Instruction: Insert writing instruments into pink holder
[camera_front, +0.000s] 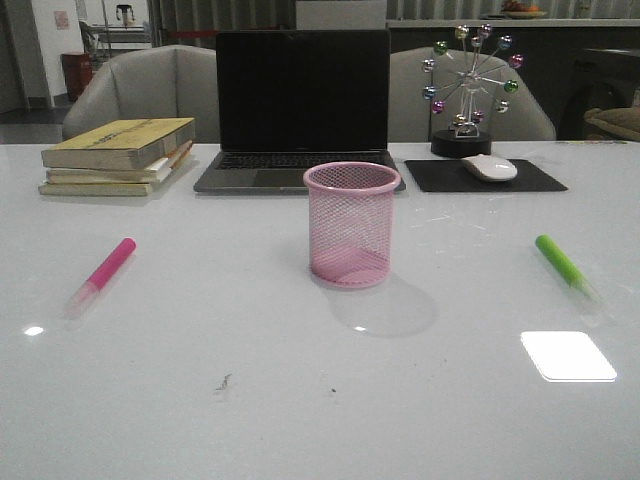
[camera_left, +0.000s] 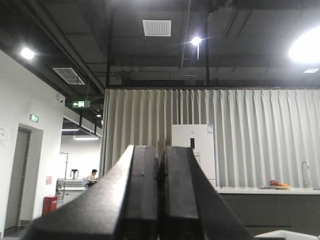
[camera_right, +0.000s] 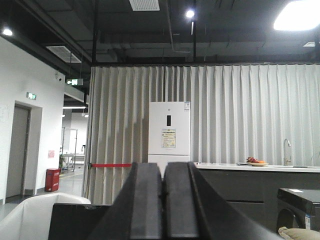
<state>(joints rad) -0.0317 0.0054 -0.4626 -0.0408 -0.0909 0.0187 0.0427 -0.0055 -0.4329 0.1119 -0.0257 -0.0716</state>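
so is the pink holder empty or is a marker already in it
Empty. The pink mesh holder stands upright with nothing showing through its mesh; the pink highlighter and green highlighter both lie flat on the table.

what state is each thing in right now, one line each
pink holder: upright, empty, mid-table
pink highlighter: lying flat, left of the holder, apart from it
green highlighter: lying flat, right of the holder, apart from it
laptop: open, screen dark
books: stacked, closed
mouse: resting on its pad
left gripper: shut, empty
right gripper: shut, empty
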